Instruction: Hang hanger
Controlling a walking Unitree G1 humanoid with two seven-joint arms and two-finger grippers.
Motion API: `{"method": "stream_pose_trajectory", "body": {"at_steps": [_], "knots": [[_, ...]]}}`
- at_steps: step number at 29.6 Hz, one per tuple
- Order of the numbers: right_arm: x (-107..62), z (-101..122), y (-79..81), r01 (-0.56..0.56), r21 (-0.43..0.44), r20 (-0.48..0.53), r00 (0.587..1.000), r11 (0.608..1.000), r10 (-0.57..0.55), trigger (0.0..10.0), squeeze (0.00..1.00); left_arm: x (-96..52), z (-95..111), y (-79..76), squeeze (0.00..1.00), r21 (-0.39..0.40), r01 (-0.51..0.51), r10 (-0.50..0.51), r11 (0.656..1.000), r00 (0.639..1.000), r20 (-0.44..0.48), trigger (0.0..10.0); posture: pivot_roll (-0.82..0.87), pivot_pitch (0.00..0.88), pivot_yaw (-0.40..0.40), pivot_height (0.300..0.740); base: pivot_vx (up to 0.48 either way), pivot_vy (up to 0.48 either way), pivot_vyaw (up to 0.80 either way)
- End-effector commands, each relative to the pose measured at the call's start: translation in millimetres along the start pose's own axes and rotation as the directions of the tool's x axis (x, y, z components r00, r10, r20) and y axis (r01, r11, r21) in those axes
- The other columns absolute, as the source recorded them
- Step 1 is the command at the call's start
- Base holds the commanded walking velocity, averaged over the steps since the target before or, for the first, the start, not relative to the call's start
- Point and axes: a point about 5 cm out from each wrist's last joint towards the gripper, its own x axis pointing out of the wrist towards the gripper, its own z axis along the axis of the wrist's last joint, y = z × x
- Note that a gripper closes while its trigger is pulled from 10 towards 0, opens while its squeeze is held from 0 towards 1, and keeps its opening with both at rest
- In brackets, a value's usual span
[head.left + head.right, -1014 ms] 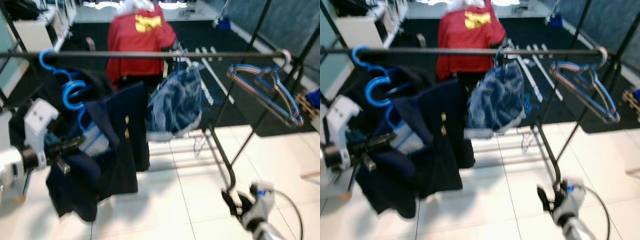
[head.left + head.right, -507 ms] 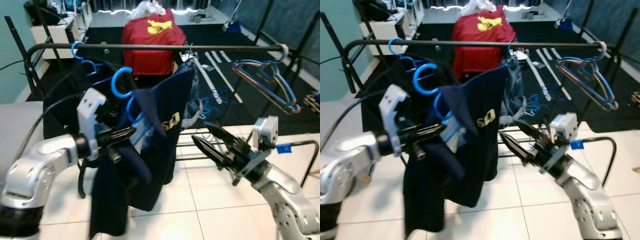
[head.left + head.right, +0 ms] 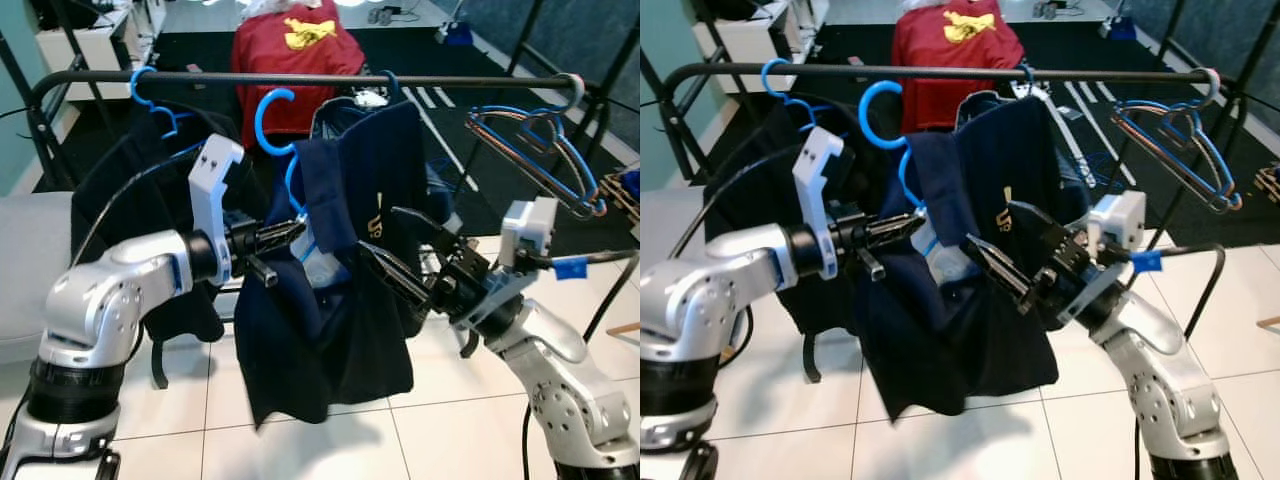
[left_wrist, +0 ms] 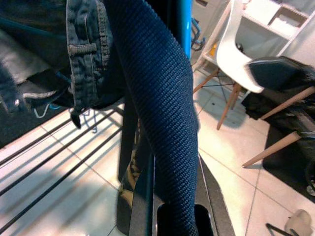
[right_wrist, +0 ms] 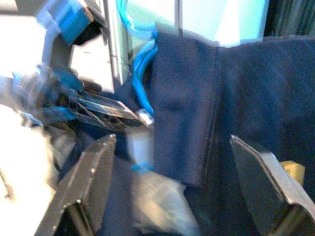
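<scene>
A blue plastic hanger (image 3: pixel 277 118) carries a dark navy garment (image 3: pixel 345 300). Its hook sits just below the black rail (image 3: pixel 450 80) of the clothes rack, not over it. My left gripper (image 3: pixel 292 230) is shut on the hanger at the garment's collar, and navy knit fabric (image 4: pixel 157 108) runs between its fingers. My right gripper (image 3: pixel 380 230) is open, its fingers spread against the front of the navy garment, near the yellow print (image 3: pixel 378 213). In the right wrist view the two fingers (image 5: pixel 91 172) stand wide apart with the navy cloth (image 5: pixel 236 98) ahead.
Other dark clothes on a blue hanger (image 3: pixel 148 88) hang at the rail's left end. Empty blue hangers (image 3: pixel 540 150) hang at its right end. A red shirt (image 3: pixel 290 40) shows behind the rack, and denim (image 4: pixel 83 49) behind the navy garment. A white chair (image 4: pixel 241 59) stands on the tiled floor.
The camera has moved. My left arm has raised the hanger and garment up to the rail and further right. My right gripper rose from near the floor to the garment, open.
</scene>
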Motion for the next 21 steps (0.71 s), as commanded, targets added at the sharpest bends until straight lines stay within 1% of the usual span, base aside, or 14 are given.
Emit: {"method": "stream_pose_trajectory", "body": {"at_steps": [1, 2, 3, 4, 5, 6, 9, 11, 16, 21], "knots": [[1.3, -3.7, -1.2, 0.029, -0.052, -0.048, 0.998, 0.998, -0.032, 10.0, 0.00, -3.1, 9.7, -4.1, 0.00, 0.006, 0.022, -0.022, 1.000, 0.999, 0.023, 10.0, -0.03, 0.101, -0.002, 0.740, 0.000, 0.000, 0.00], [1.3, -3.7, -1.2, 0.029, -0.052, -0.048, 0.998, 0.998, -0.032, 10.0, 0.00, -3.1, 9.7, -4.1, 0.00, 0.006, 0.022, -0.022, 1.000, 0.999, 0.023, 10.0, -0.03, 0.101, -0.002, 0.740, 0.000, 0.000, 0.00], [3.4, -4.1, -2.7, 0.041, -0.089, -0.070, 0.996, 0.995, -0.048, 10.0, 0.00, -2.5, 11.4, -6.3, 0.00, 0.005, 0.024, -0.025, 1.000, 0.999, 0.023, 10.0, -0.03, 0.102, -0.003, 0.740, 0.000, 0.000, 0.00], [3.4, -4.1, -2.7, 0.041, -0.089, -0.070, 0.996, 0.995, -0.048, 10.0, 0.00, -2.5, 11.4, -6.3, 0.00, 0.005, 0.024, -0.025, 1.000, 0.999, 0.023, 10.0, -0.03, 0.102, -0.003, 0.740, 0.000, 0.000, 0.00], [5.4, -4.2, -3.8, 0.051, -0.113, -0.082, 0.995, 0.992, -0.060, 10.0, 0.00, -1.7, 12.8, -8.3, 0.00, -0.002, 0.028, -0.028, 1.000, 0.999, 0.028, 10.0, -0.03, 0.102, -0.005, 0.740, 0.000, 0.000, 0.00], [5.4, -4.2, -3.8, 0.051, -0.113, -0.082, 0.995, 0.992, -0.060, 10.0, 0.00, -1.7, 12.8, -8.3, 0.00, -0.002, 0.028, -0.028, 1.000, 0.999, 0.028, 10.0, -0.03, 0.102, -0.005, 0.740, 0.000, 0.000, 0.00], [8.8, -3.2, -7.3, 0.079, -0.158, -0.091, 0.991, 0.984, -0.094, 10.0, 0.00, -1.5, 14.8, -12.5, 0.00, -0.008, 0.042, -0.041, 0.999, 0.999, 0.032, 10.0, -0.03, 0.102, -0.005, 0.740, 0.000, 0.000, 0.00], [8.8, -3.2, -7.3, 0.079, -0.158, -0.091, 0.991, 0.984, -0.094, 10.0, 0.00, -1.5, 14.8, -12.5, 0.00, -0.008, 0.042, -0.041, 0.999, 0.999, 0.032, 10.0, -0.03, 0.102, -0.005, 0.740, 0.000, 0.000, 0.00], [12.1, 0.9, -11.7, 0.119, -0.186, -0.068, 0.989, 0.975, -0.134, 10.0, 0.00, -2.5, 15.4, -19.2, 0.00, -0.025, 0.080, -0.080, 0.996, 0.997, 0.022, 10.0, -0.03, 0.102, -0.006, 0.740, 0.000, 0.000, 0.00], [13.9, -0.6, -12.5, 0.136, -0.197, -0.068, 0.986, 0.971, -0.152, 10.0, 0.00, -2.1, 17.2, -22.2, 0.00, -0.041, 0.096, -0.095, 0.995, 0.995, 0.029, 10.0, -0.03, 0.101, -0.007, 0.740, 0.000, 0.000, 0.00]]}}
